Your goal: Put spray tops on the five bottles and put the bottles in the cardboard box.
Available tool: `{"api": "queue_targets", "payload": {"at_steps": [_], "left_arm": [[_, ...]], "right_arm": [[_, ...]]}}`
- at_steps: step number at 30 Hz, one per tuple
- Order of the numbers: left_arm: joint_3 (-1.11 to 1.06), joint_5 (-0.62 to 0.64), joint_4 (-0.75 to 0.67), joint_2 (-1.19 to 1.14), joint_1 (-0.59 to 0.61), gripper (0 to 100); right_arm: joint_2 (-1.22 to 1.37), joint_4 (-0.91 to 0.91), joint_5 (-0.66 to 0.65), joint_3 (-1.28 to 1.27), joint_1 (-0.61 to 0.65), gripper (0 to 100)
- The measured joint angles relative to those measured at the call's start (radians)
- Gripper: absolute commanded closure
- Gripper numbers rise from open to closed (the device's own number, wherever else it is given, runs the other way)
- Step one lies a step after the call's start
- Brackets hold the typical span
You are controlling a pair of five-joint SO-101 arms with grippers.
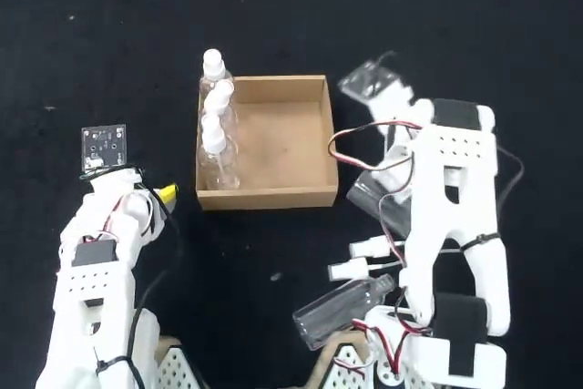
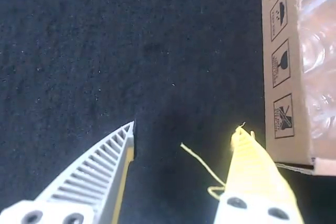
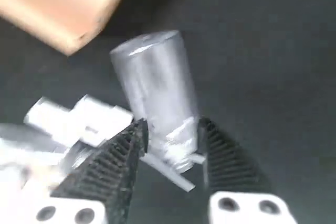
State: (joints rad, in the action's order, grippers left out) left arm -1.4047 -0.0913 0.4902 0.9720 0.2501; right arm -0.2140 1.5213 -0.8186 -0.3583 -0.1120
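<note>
The cardboard box stands mid-table with three clear bottles along its left inner wall, each with a white spray top. A fourth bottle, without a top, lies near the front beside two loose spray tops. A fifth bottle lies just off the box's front right corner, between the fingers of my open right gripper, which stand close on either side of its near end. My left gripper is open over bare cloth beside the box's left wall, holding nothing.
The camera board on my right arm shows off the box's far right corner. The camera board on my left arm shows left of the box. Black cloth covers the table, with room at the far left and back.
</note>
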Motion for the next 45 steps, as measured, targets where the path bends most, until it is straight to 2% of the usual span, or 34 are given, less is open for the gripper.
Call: {"api": "queue_targets", "payload": {"at_steps": [2, 6, 17, 19, 22, 23, 25, 31, 34, 38, 41, 45], "left_arm": [[0.0, 0.0, 0.0, 0.0, 0.0, 79], [0.0, 0.0, 0.002, 0.0, 0.0, 79], [0.0, 0.0, 0.002, 0.0, 0.005, 79], [0.0, 0.0, 0.002, 0.0, 0.005, 79], [0.0, 0.0, 0.002, 0.0, 0.005, 79], [0.0, 0.0, 0.002, 0.0, 0.005, 79], [0.0, 0.0, 0.002, 0.0, 0.005, 79], [0.0, 0.0, 0.002, 0.0, 0.005, 79], [0.0, 0.0, 0.002, 0.0, 0.005, 79], [0.0, 0.0, 0.002, 0.0, 0.005, 79], [0.0, 0.0, 0.002, 0.0, 0.005, 79], [0.0, 0.0, 0.002, 0.0, 0.005, 79]], "right_arm": [[0.0, 0.054, 0.0, 0.0, 0.018, 71.1], [0.0, 0.048, 0.0, -0.023, 0.032, 71.3], [0.0, -0.285, 0.094, -0.315, 0.055, 71.4], [0.0, -0.321, 0.097, -0.344, 0.051, 76.3], [0.0, -0.373, 0.098, -0.371, 0.049, 96.0], [0.0, -0.391, 0.098, -0.376, 0.041, 99.5], [-0.003, -0.431, 0.098, -0.381, 0.011, 94.5], [-0.009, -0.47, 0.106, -0.35, -0.13, 98.5], [-0.009, -0.47, 0.226, -0.27, -0.227, 98.3], [-0.009, -0.473, 0.522, -0.186, -0.37, 96.6], [-0.009, -0.497, 0.704, -0.172, -0.44, 84.8], [-0.009, -0.502, 0.756, -0.172, -0.451, 71.8]]}}
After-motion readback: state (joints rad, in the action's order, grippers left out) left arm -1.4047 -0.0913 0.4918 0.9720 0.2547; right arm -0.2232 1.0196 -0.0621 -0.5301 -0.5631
